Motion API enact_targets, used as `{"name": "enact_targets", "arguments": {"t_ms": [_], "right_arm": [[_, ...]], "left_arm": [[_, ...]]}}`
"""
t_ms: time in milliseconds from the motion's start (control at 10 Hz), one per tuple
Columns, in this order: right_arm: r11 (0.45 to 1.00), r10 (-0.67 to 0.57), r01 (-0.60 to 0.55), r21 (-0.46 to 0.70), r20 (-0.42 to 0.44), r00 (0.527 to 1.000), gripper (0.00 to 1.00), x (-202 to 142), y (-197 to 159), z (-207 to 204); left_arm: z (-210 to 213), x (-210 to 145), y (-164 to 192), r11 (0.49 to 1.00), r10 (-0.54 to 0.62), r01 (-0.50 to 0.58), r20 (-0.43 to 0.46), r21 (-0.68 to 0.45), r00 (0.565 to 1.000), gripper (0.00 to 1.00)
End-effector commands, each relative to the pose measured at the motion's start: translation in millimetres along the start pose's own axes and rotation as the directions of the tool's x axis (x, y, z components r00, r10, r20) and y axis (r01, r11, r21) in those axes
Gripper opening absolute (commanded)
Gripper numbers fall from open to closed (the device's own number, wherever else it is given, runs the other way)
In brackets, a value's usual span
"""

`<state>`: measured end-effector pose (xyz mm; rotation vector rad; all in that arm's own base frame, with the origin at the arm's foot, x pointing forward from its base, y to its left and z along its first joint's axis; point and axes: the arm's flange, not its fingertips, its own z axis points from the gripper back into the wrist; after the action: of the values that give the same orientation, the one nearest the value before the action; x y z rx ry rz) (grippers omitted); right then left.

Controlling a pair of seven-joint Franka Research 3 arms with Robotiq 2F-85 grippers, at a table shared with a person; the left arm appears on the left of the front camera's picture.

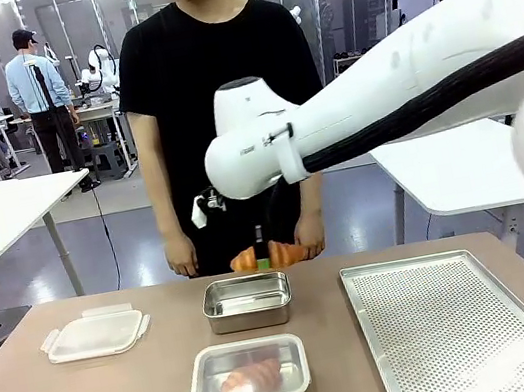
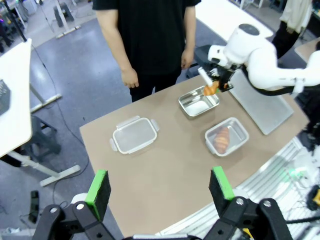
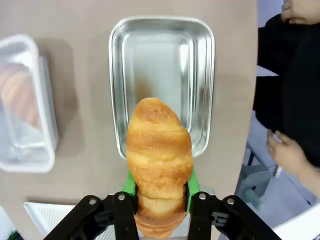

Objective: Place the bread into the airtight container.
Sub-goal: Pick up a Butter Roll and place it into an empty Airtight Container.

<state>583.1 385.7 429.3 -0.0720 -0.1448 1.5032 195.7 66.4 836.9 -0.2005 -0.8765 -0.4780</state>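
My right gripper [image 3: 159,186] is shut on a golden croissant [image 3: 159,155] and holds it in the air above the far edge of the open steel container [image 3: 161,75]. From the front, the croissant [image 1: 268,256] hangs just beyond that empty container [image 1: 247,302]. The left wrist view shows the same croissant [image 2: 211,89] over the container [image 2: 199,101]. My left gripper [image 2: 160,192] is open, high above the table's near edge, with nothing between its green pads [image 2: 98,186].
A closed lidded container [image 1: 250,379] with a croissant inside sits at the front middle. A clear lid [image 1: 96,334] lies at the left. A perforated metal tray [image 1: 454,324] covers the right. A person [image 1: 223,111] stands at the far side, hands down.
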Motion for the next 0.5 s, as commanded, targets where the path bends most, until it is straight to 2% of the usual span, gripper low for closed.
{"name": "enact_targets", "arguments": {"t_ms": [0,400], "right_arm": [[1.0,-0.023,0.024,0.014,-0.027,0.999,0.43,28.9,-9.8,-12.3],[0.998,-0.022,0.025,0.063,-0.046,0.999,0.43,44.4,-7.5,-55.8]], "left_arm": [[1.0,1.7,-0.3,1.0,-0.002,0.002,0.001,0.002,1.0,1.0],[1.0,1.7,-0.3,1.0,-0.002,0.002,0.001,0.002,1.0,1.0]]}}
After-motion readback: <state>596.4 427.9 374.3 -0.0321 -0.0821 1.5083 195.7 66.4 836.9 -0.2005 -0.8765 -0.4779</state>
